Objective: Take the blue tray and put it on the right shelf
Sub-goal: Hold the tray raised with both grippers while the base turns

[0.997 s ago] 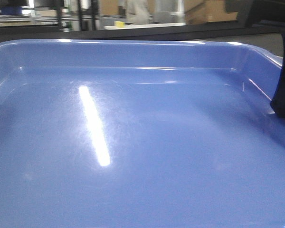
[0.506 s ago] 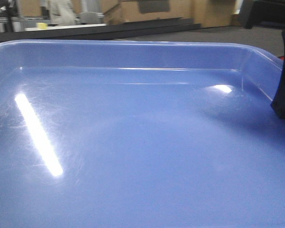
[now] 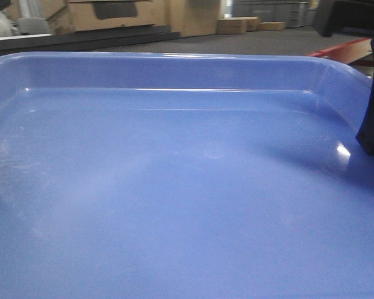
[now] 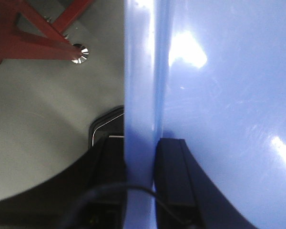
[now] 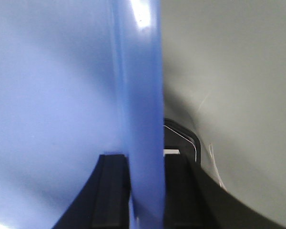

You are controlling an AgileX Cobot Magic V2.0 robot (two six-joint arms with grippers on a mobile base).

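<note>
Background's swung left behind the blue tray (image 3: 187, 187) and the glare streak's gone, so it looks like the robot's turning right with it.
The left gripper (image 4: 140, 160) and right gripper (image 5: 145, 167) each pinch a side rim, keeping it level above the floor (image 4: 38, 105); a red frame (image 3: 343, 50) shows beyond, right shelf not in sight.

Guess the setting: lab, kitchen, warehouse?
Probably a warehouse or workshop: cardboard boxes on the floor beyond the blue tray, a bare grey floor, and a red steel frame.
</note>
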